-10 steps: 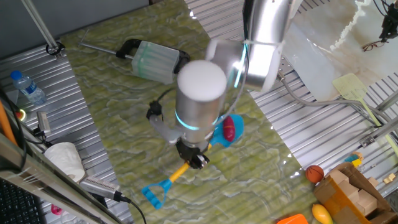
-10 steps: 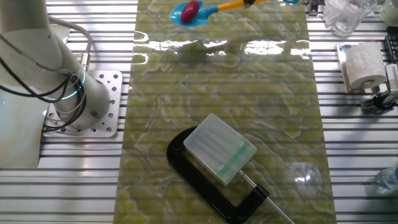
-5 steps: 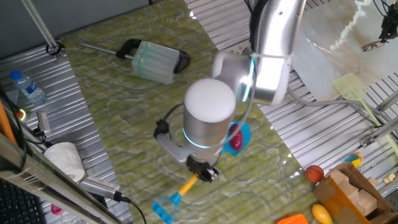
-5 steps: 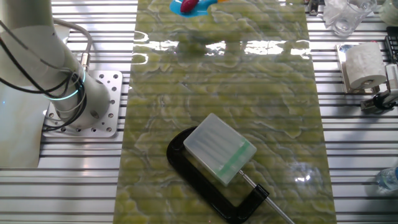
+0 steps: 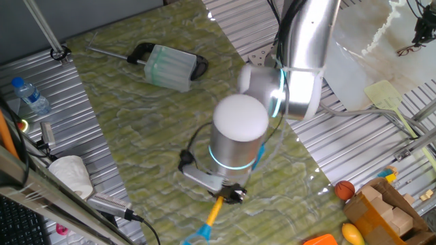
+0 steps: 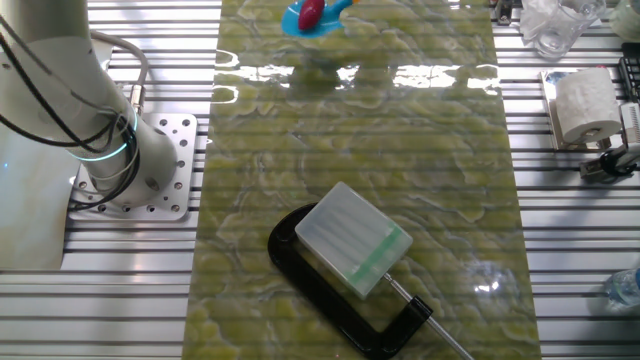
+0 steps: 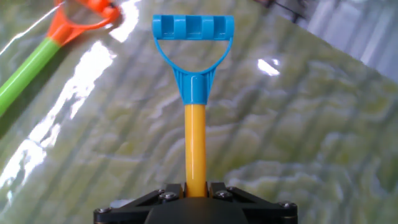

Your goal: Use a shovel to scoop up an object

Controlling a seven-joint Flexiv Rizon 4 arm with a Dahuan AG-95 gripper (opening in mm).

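Note:
My gripper (image 5: 229, 196) is shut on the yellow shaft of the shovel (image 5: 213, 212), held above the green mat. In the hand view the gripper (image 7: 195, 186) clamps the shaft (image 7: 195, 143), and the blue D-shaped end (image 7: 193, 28) points away from it. In the other fixed view the blue blade (image 6: 314, 19) is at the top edge, and the dark red oval object (image 6: 311, 11) lies in it. In the first fixed view my arm hides the blade and the object.
A pale translucent block in a black C-clamp lies at the mat's far end (image 6: 355, 240). An orange ball (image 5: 345, 189) and a box of wooden blocks (image 5: 388, 211) are at the right. A paper roll (image 5: 71, 173) and a bottle (image 5: 30, 95) are at the left. A green and orange tool (image 7: 31, 62) lies near the D-end.
My arm has moved down and right across the mat, toward its near edge, with the shovel. The red object has stayed in the blade, which is now hidden behind my arm in the first fixed view.

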